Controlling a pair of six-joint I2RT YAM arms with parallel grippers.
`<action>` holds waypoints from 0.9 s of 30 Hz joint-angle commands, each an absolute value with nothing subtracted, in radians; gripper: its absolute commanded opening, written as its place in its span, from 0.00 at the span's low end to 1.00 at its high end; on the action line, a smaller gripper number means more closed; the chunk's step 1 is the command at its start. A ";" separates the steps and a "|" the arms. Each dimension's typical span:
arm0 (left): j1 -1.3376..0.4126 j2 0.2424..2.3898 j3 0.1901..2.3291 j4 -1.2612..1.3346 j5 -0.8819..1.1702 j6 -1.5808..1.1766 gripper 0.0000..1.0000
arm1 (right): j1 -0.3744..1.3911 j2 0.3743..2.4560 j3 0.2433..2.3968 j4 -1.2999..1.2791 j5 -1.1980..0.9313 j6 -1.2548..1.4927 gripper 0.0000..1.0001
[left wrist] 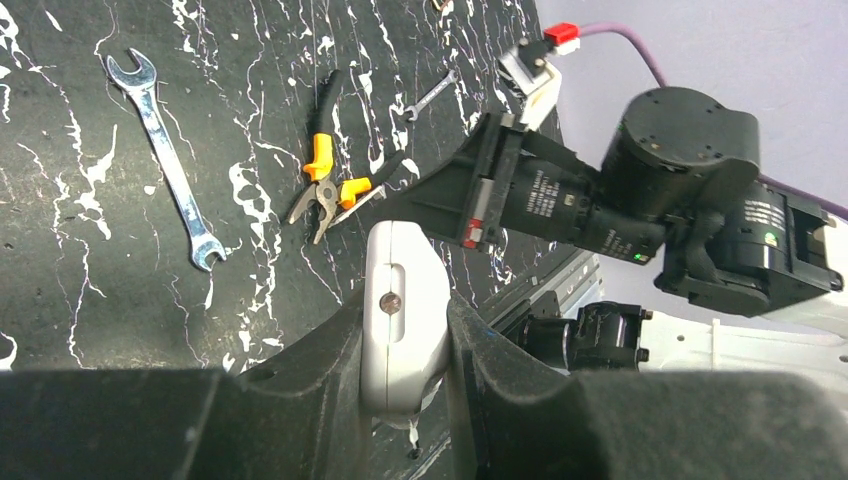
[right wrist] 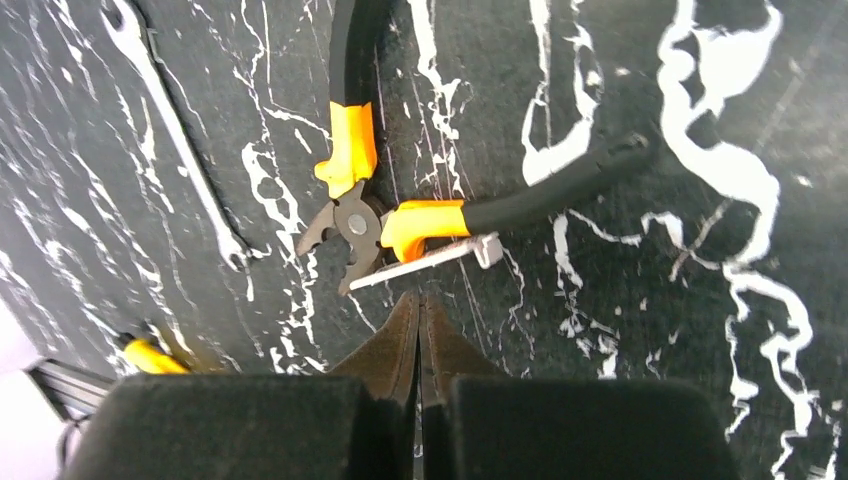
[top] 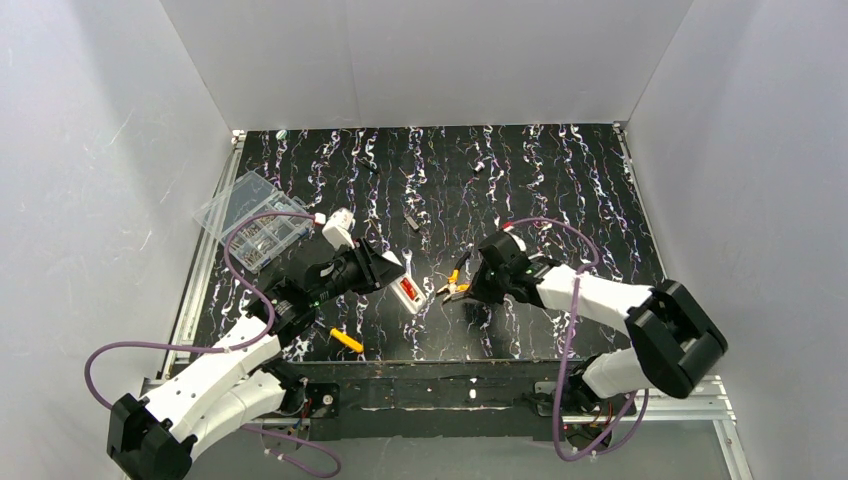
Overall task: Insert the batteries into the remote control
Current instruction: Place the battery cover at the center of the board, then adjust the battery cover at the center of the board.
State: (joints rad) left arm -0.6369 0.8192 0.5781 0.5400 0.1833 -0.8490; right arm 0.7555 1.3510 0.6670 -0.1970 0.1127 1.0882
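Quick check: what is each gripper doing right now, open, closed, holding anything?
Left gripper: closed on the remote control.
Right gripper: closed, empty.

No text can be read for certain. In the left wrist view, several lines of small white print stand on the black housing (left wrist: 548, 203) of the right arm's wrist. A few more stand on the black block (left wrist: 768, 215) behind it. All are too small to make out.
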 commanded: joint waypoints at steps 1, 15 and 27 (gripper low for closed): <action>-0.631 0.789 0.591 0.560 0.190 -0.838 0.06 | 0.749 1.406 0.727 -0.075 0.050 0.892 0.01; -0.631 0.759 0.589 0.531 0.169 -0.825 0.06 | 0.709 1.460 0.853 -0.145 0.097 0.825 0.01; -0.632 0.774 0.581 0.548 0.172 -0.836 0.06 | 0.709 1.466 0.807 -0.278 0.059 0.819 0.01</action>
